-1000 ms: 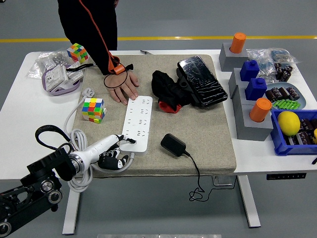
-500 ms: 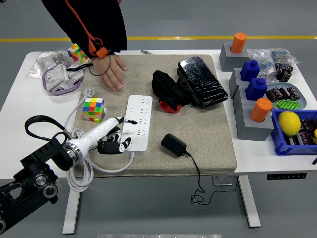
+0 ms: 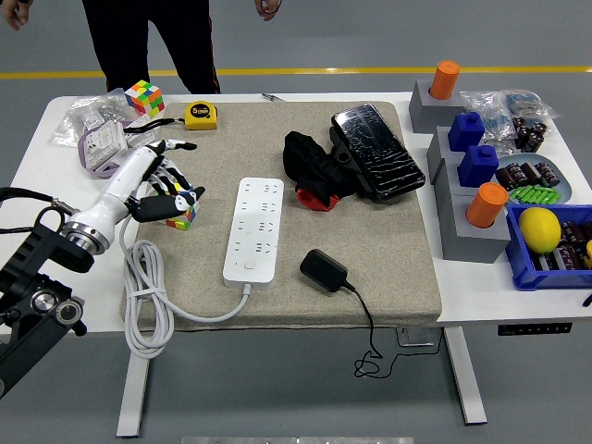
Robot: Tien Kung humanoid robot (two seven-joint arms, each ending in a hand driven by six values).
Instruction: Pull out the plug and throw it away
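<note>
Now: left hand (image 3: 159,185) at left of frame, fingers spread, gripping nothing, hovering over colour cube (image 3: 181,215) w/ tips at its top. Right arm not in view. White power strip (image 3: 253,230) at centre of beige mat (image 3: 388,250), sockets look empty. Black plug (image 3: 324,270) lies loose lower-right of strip, cord trailing off table's near edge. Person stands at top, hands off table. Judgement: pull-out done; left hand moving away from plug.

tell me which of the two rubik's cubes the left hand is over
The cube on the mat, just left of the power strip; the left hand covers most of it. The other cube sits clear at the table's far-left edge.
</note>
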